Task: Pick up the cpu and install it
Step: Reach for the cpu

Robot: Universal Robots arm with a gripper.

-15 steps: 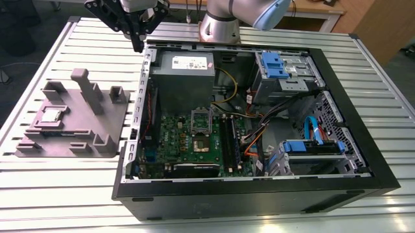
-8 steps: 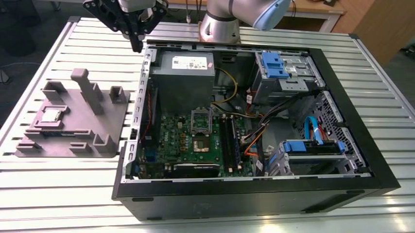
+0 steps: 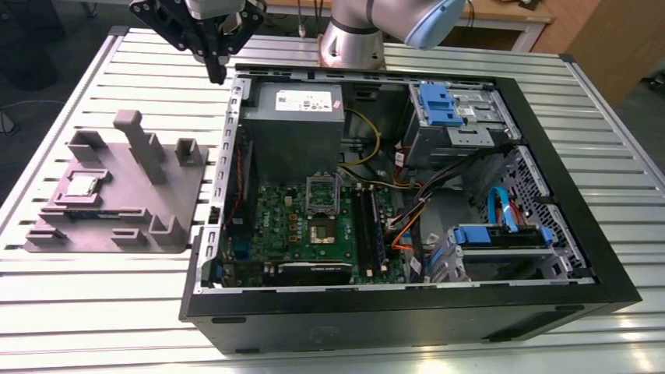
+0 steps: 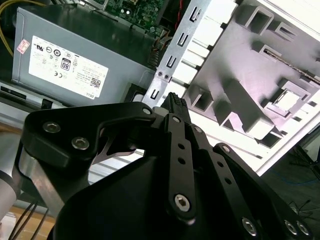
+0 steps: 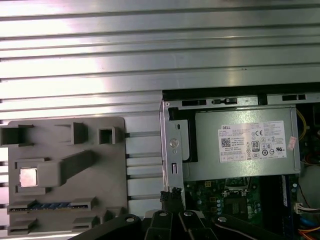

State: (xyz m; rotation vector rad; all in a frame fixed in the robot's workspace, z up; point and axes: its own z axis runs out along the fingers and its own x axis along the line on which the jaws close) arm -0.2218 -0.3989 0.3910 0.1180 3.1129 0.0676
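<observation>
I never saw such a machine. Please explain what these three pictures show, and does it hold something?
It is a robot arm with a black claw at its end. One picture comes from a camera off the arm; the other two from cameras riding near its wrist, looking past the claw. On the slatted metal table lies an open computer case, its motherboard showing. Beside it, at the exterior view's left, a gray tray carries the cpu, a small silver square. The claw is shut and holds nothing; it hangs near the case's edge, apart from the cpu.
</observation>
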